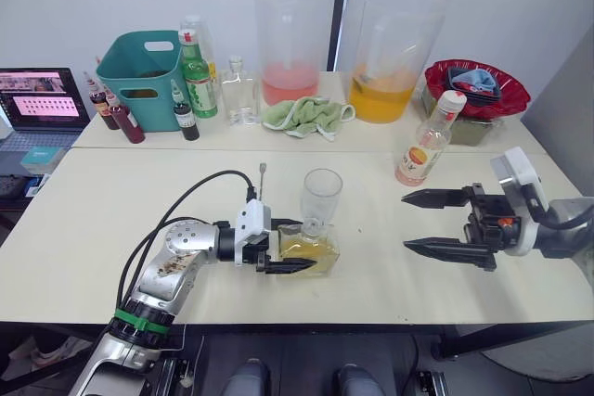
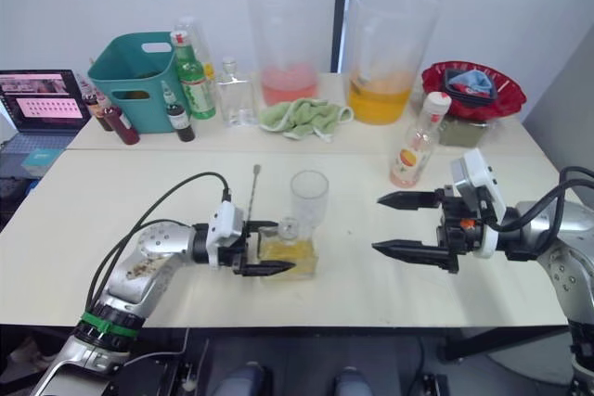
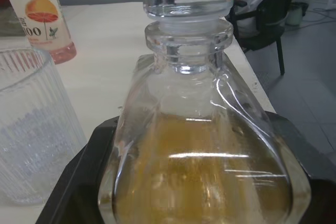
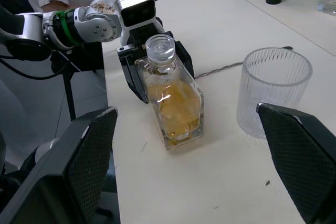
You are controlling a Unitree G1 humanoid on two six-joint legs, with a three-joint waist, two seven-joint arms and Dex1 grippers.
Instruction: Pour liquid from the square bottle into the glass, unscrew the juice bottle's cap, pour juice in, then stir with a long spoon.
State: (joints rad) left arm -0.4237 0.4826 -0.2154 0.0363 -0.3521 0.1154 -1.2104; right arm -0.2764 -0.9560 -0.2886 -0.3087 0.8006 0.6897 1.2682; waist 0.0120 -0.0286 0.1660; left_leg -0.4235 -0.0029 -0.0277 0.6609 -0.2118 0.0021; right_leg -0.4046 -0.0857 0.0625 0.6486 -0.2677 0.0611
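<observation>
Square bottle [image 1: 309, 249]: stands upright on the bench [image 1: 111, 220] near the front edge, stopper in place, yellow liquid filling about the lower half.
Left end effector [image 1: 290, 246]: its two black fingers sit one on each side of the square bottle, close against the glass walls, grasping it; the bottle's base is on the bench.
Glass [image 1: 320, 199]: upright and ribbed, just behind the square bottle and close beside it; it looks empty.
Long spoon [image 1: 261, 180]: lies flat on the bench behind the left end effector, its thin handle running away from the robot, partly hidden by the arm.
Juice bottle [image 1: 428, 143]: stands on the bench to the right of the glass and well apart from it, pale pink juice inside.
Cap [image 1: 452, 100]: white, on the neck of the juice bottle.
Right end effector [image 1: 422, 223]: released, fingers spread wide and holding nothing, hovering over the bench to the right of the square bottle with its tips pointing toward it.
Back row: two large beakers, one with pink liquid [image 1: 290, 42] and one with orange [image 1: 390, 55], a green cloth [image 1: 304, 115] between them, a teal basket [image 1: 141, 67], a green bottle [image 1: 197, 74].
</observation>
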